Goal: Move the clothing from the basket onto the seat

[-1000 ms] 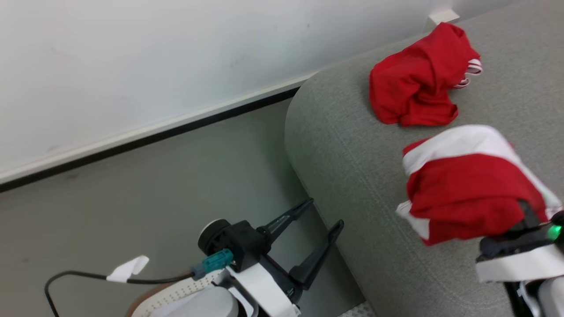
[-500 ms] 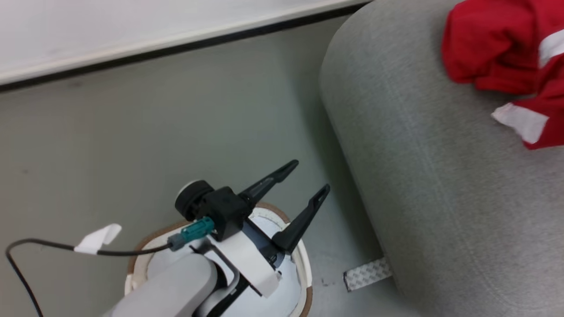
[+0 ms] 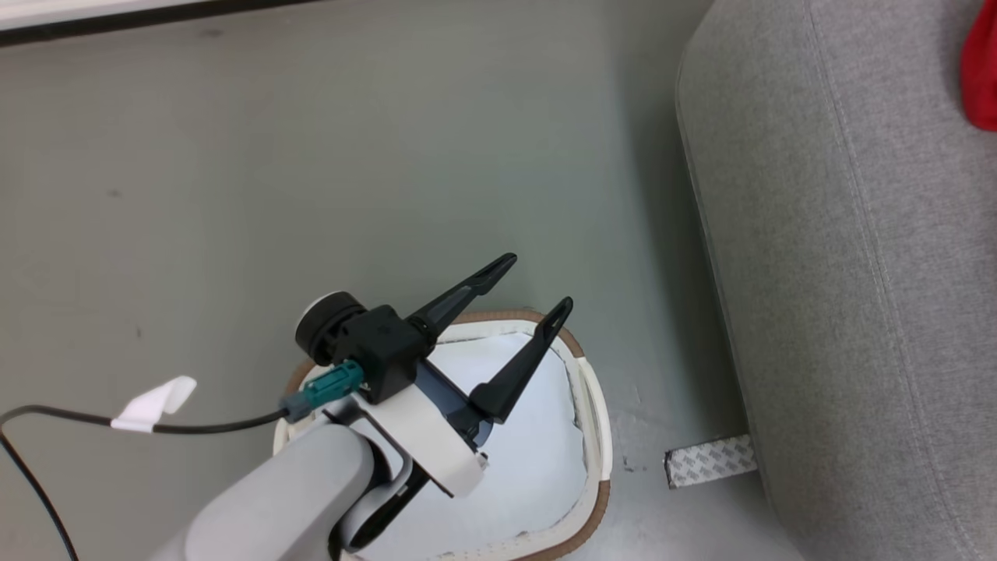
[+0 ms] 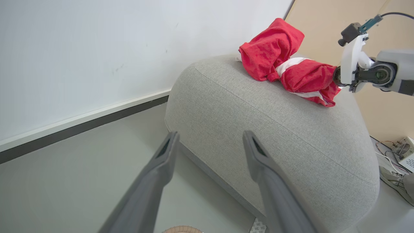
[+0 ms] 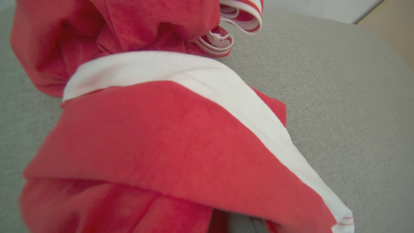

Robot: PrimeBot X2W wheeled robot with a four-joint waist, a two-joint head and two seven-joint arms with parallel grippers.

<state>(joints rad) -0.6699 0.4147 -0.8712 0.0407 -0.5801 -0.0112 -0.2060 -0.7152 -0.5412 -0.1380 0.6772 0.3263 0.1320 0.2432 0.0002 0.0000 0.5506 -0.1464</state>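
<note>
Left hand (image 3: 537,280) hovering over the basket (image 3: 598,405), fingers standing apart, clothing (image 4: 286,64) lying bunched on the seat (image 4: 275,129), right hand (image 4: 338,76) touching it, fabric hiding its fingers, grip impossible to tell

A robot test lab: bare white wall (image 4: 81,48), plain grey floor (image 3: 311,156) with a tape strip (image 3: 709,461), loose electronics (image 4: 404,151) and wires (image 4: 386,156) beside the seat (image 4: 275,129).

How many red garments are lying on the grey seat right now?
2. One crumpled garment sits farther back on the seat; the second garment, with a white band, lies right beside it, nearer the edge. Others could be hidden behind them.
</note>
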